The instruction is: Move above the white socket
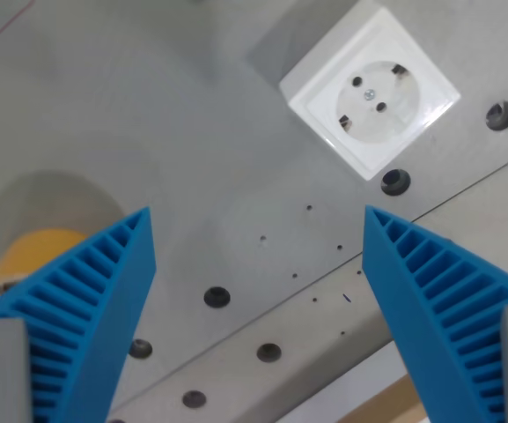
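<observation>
End effector [258, 225] open, blue ribbed fingers [104, 300] spread wide, nothing between. White socket [370, 91] at upper right of wrist view, rotated diagonal, flat on grey tabletop [192, 150]. Yellow object [29, 251] at left edge behind left finger, identity unclear. Bolt holes [217, 297] scattered on tabletop.

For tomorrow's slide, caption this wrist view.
Open gripper over the grey plate, white socket at upper right.
</observation>
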Tool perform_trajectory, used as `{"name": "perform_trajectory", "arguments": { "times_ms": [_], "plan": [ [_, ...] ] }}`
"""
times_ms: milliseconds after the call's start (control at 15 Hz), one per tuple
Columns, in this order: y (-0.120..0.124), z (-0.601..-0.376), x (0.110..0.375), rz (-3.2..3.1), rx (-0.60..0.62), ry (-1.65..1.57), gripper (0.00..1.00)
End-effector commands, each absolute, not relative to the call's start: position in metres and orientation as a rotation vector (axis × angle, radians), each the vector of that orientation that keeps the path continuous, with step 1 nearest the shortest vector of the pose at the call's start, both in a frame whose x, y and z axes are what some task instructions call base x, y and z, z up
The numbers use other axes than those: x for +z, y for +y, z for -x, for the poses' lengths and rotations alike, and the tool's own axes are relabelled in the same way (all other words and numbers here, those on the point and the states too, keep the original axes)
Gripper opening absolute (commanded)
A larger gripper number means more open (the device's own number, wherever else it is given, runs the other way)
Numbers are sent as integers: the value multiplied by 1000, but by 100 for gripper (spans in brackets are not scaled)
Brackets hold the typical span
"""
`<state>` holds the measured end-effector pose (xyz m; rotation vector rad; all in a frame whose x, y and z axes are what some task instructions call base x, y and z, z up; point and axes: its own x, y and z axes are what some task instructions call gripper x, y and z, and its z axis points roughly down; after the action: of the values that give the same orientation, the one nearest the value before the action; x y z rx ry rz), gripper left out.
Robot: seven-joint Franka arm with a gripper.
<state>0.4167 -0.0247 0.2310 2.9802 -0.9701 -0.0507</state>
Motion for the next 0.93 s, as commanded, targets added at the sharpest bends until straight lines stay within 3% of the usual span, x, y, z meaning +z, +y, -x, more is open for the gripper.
{"name": "perform_trajectory", "arguments": {
  "times_ms": [67, 933],
  "plan": [
    [-32, -412, 221, -2755, 87, -1497, 100],
    [-69, -401, 185, -2488, 109, -1899, 100]
  ]
}}
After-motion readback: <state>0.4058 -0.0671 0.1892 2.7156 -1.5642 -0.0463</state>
